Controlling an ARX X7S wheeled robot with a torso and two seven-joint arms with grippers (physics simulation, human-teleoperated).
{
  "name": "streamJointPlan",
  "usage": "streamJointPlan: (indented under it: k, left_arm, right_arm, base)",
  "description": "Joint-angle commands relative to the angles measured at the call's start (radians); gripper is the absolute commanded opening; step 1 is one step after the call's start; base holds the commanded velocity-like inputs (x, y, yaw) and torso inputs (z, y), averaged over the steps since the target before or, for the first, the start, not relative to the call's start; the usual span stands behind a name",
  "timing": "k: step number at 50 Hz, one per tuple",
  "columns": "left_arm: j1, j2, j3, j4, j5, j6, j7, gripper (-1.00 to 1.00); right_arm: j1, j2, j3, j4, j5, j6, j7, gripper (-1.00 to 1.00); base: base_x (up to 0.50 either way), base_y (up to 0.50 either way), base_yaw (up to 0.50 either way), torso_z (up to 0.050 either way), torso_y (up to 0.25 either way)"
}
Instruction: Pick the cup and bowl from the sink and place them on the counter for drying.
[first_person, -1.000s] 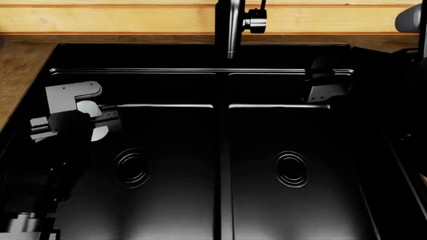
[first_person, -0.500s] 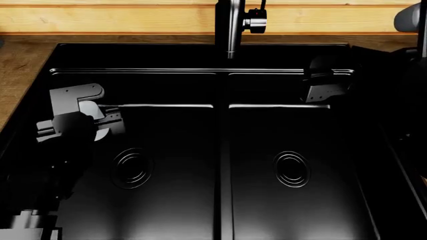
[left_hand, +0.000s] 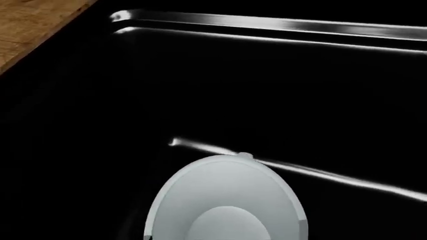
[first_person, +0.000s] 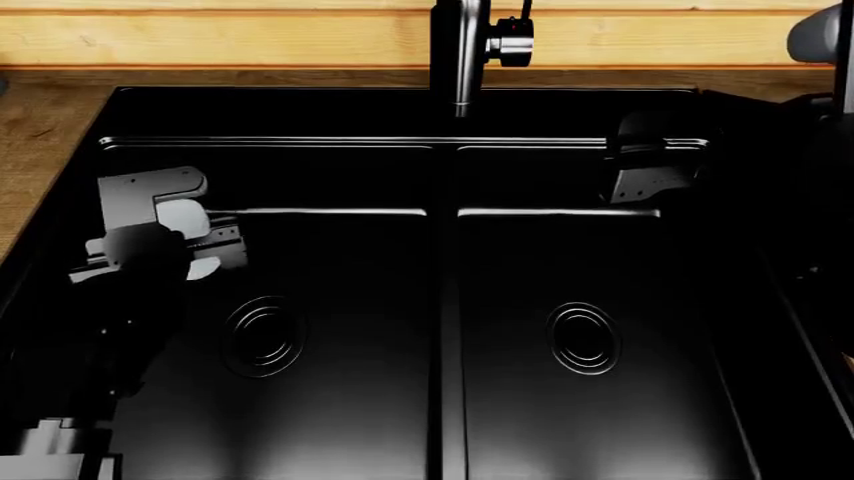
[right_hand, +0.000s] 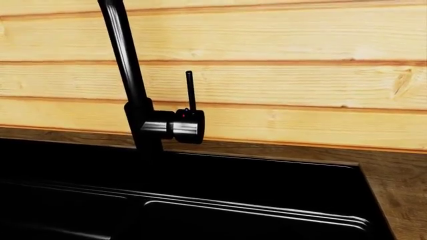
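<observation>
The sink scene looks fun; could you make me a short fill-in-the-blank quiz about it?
1. The sink has ___ round drains.
2. The sink is coloured ___.
3. The faucet stands before a wall of wooden ___.
4. The left gripper is over the ___ basin, seen from the head view.

Missing words: two; black; planks; left

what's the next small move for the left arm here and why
Probably lift the left gripper straight up. It seems to hold the cup, which is over the left basin of the sink, and the counter lies above and beside the rim.
</observation>
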Motion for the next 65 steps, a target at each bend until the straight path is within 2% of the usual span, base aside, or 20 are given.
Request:
streamJointPlan:
  k: [1, 13, 21, 27, 32, 33, 35, 37, 39, 44, 51, 55, 60, 63, 65]
  left_arm:
    - [0.010, 0.006, -0.006, 0.050, -0.048, -0.017, 0.003, -1.00]
    - [0.022, -0.064, -0.034, 0.377, -0.173, -0.295, -0.071, -1.00]
    - [-0.046, -0.089, -0.069, 0.519, -0.279, -0.561, -0.162, -1.00]
    - [-0.080, -0.068, -0.147, 0.545, -0.359, -0.698, -0.217, -1.00]
    - [-0.147, -0.041, -0.264, 0.552, -0.433, -0.809, -0.293, -1.00]
    - [-0.153, -0.047, -0.266, 0.556, -0.450, -0.818, -0.304, -1.00]
    - [-0.168, -0.060, -0.315, 0.541, -0.582, -0.824, -0.411, -1.00]
    - [-0.181, -0.126, -0.332, 0.509, -0.830, -0.825, -0.612, -1.00]
    - [-0.194, -0.153, -0.361, 0.474, -0.990, -0.821, -0.750, -1.00]
    - [-0.256, -0.211, -0.336, 0.428, -1.176, -0.803, -0.894, -1.00]
    - [-0.321, -0.252, -0.271, 0.389, -1.271, -0.778, -0.984, -1.00]
    - [-0.337, -0.309, -0.218, 0.389, -1.341, -0.775, -1.066, -1.00]
    - [-0.355, -0.398, -0.161, 0.367, -1.471, -0.721, -1.189, -1.00]
    - [-0.342, -0.456, -0.146, 0.380, -1.482, -0.677, -1.198, -1.00]
    - [-0.337, -0.516, -0.086, 0.398, -1.514, -0.602, -1.203, -1.00]
  right_arm:
    - [0.000, -0.002, 0.014, -0.006, -0.002, 0.000, -0.004, 1.00]
    - [-0.015, 0.008, 0.017, -0.005, -0.007, -0.012, -0.011, 1.00]
    - [-0.027, 0.015, 0.021, -0.002, -0.008, -0.026, -0.021, 1.00]
    - [-0.043, 0.027, 0.025, -0.012, -0.010, -0.044, -0.016, 1.00]
    - [-0.057, 0.032, 0.022, -0.016, -0.013, -0.051, -0.019, 1.00]
    - [-0.057, 0.032, 0.022, -0.016, -0.013, -0.050, -0.019, 1.00]
    - [-0.054, 0.036, 0.024, -0.018, -0.016, -0.048, -0.019, 1.00]
    - [-0.053, 0.043, 0.025, -0.021, -0.019, -0.045, -0.018, 1.00]
    - [-0.056, 0.043, 0.025, -0.019, -0.020, -0.048, -0.019, 1.00]
    - [-0.053, 0.026, 0.023, -0.006, -0.026, -0.044, -0.027, 1.00]
    - [-0.056, 0.007, 0.021, 0.004, -0.033, -0.047, -0.036, 1.00]
    - [-0.057, 0.006, 0.027, 0.007, -0.026, -0.054, -0.035, 1.00]
    - [-0.061, -0.013, 0.024, 0.017, -0.034, -0.060, -0.043, 1.00]
    - [-0.063, -0.015, 0.025, 0.017, -0.031, -0.062, -0.047, 1.00]
    - [-0.064, -0.014, 0.025, 0.016, -0.031, -0.060, -0.048, 1.00]
  base:
    - [0.00, 0.00, 0.00, 0.000, 0.000]
    - [0.00, 0.00, 0.00, 0.000, 0.000]
    - [0.00, 0.00, 0.00, 0.000, 0.000]
    - [0.00, 0.00, 0.00, 0.000, 0.000]
    - [0.00, 0.00, 0.00, 0.000, 0.000]
    - [0.00, 0.00, 0.00, 0.000, 0.000]
    - [0.00, 0.00, 0.00, 0.000, 0.000]
    - [0.00, 0.00, 0.00, 0.000, 0.000]
    - [0.00, 0.00, 0.00, 0.000, 0.000]
    - [0.00, 0.00, 0.00, 0.000, 0.000]
    - [0.00, 0.00, 0.00, 0.000, 0.000]
    - [0.00, 0.00, 0.00, 0.000, 0.000]
    - [0.00, 0.00, 0.00, 0.000, 0.000]
    - [0.00, 0.00, 0.00, 0.000, 0.000]
    - [0.00, 0.00, 0.00, 0.000, 0.000]
